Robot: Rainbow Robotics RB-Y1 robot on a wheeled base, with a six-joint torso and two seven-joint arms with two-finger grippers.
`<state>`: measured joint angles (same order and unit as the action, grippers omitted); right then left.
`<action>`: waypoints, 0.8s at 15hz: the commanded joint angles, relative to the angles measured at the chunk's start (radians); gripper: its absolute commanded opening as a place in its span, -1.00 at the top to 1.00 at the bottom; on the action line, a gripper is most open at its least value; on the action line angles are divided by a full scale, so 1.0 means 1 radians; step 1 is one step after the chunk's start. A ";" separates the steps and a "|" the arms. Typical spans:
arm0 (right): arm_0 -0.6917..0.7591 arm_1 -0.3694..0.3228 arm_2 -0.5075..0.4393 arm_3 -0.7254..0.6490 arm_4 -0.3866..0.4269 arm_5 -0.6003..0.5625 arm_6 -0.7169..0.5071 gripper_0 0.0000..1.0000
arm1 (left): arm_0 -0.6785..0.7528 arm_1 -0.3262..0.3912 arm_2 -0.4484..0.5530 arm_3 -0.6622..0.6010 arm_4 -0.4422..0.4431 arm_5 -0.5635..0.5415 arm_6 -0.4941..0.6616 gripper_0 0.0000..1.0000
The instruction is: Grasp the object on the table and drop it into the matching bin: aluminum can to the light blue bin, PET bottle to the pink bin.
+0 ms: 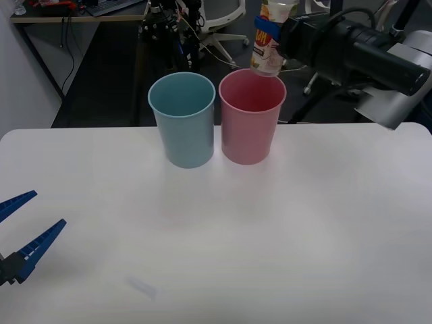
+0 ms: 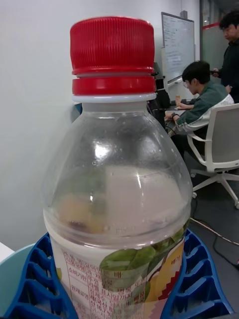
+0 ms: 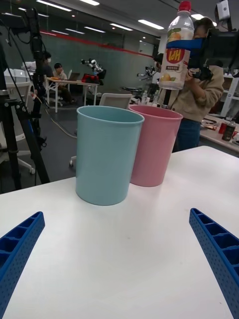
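The PET bottle (image 1: 268, 44), clear with a red cap and orange-yellow label, hangs upright just above the far rim of the pink bin (image 1: 251, 128). My right gripper (image 1: 267, 30) is shut on the bottle around its label. The right wrist view has the bottle (image 2: 117, 199) close up between my blue fingers (image 2: 35, 284). The light blue bin (image 1: 183, 128) stands touching the pink bin's left side, near the far edge of the white table (image 1: 283, 229). My left gripper (image 1: 47, 209) stands open well above the table's near left, facing both bins (image 3: 107, 154) (image 3: 154, 149).
Beyond the table's far edge lie dark floor, an office chair (image 1: 223, 20) and cables. A black tripod (image 3: 20, 124) stands off the table on the light blue bin's side. The tabletop before the bins is bare white surface.
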<state>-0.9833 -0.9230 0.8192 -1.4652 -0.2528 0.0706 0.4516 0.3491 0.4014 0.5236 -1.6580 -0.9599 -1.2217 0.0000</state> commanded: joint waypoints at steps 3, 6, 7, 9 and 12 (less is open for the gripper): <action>-0.008 0.107 -0.002 0.108 0.101 -0.014 0.007 1.00 | 0.000 0.000 0.000 0.000 0.000 0.000 0.000 -1.00; -0.020 0.157 0.000 0.164 0.133 -0.026 0.001 1.00 | 0.000 0.000 0.000 0.000 0.000 0.000 0.000 -1.00; -0.026 0.170 -0.002 0.178 0.139 -0.026 0.001 1.00 | 0.000 0.000 0.000 0.000 0.000 0.000 0.000 -1.00; -0.029 0.187 -0.003 0.198 0.152 -0.026 0.001 1.00 | 0.000 0.000 0.000 0.000 0.000 0.000 0.000 -1.00; -0.029 0.193 -0.003 0.200 0.155 -0.026 0.002 1.00 | 0.000 0.000 0.000 0.000 0.000 0.000 0.000 -1.00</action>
<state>-1.0124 -0.7312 0.8153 -1.2655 -0.0985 0.0446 0.4530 0.3491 0.4014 0.5236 -1.6580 -0.9599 -1.2217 0.0000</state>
